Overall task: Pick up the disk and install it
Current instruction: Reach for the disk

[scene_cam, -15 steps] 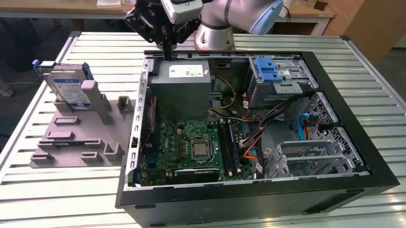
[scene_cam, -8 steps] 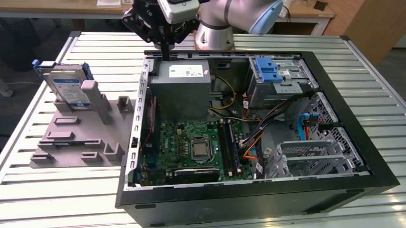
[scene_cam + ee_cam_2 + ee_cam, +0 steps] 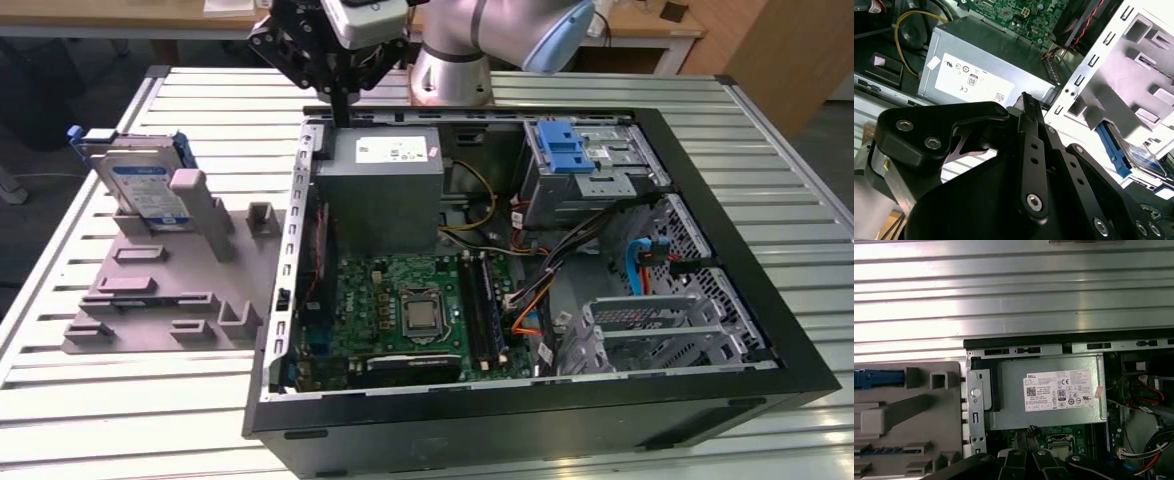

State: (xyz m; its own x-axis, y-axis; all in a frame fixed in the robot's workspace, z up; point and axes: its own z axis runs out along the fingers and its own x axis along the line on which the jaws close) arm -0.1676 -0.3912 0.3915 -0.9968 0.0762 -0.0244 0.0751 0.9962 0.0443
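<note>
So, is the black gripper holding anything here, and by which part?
Nothing is held: the gripper hangs shut above the grey metal box; the silver-grey disk stands in the grey holder.

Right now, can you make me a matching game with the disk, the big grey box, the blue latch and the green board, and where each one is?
Things:
1 disk
2 grey box
3 blue latch
4 green board

Places:
A on the metal cage inside the case
B lying flat on the case floor
C standing in the grey holder on the table
D inside the case, white sticker facing up

Pairs: 1-C, 2-D, 3-A, 4-B
</note>
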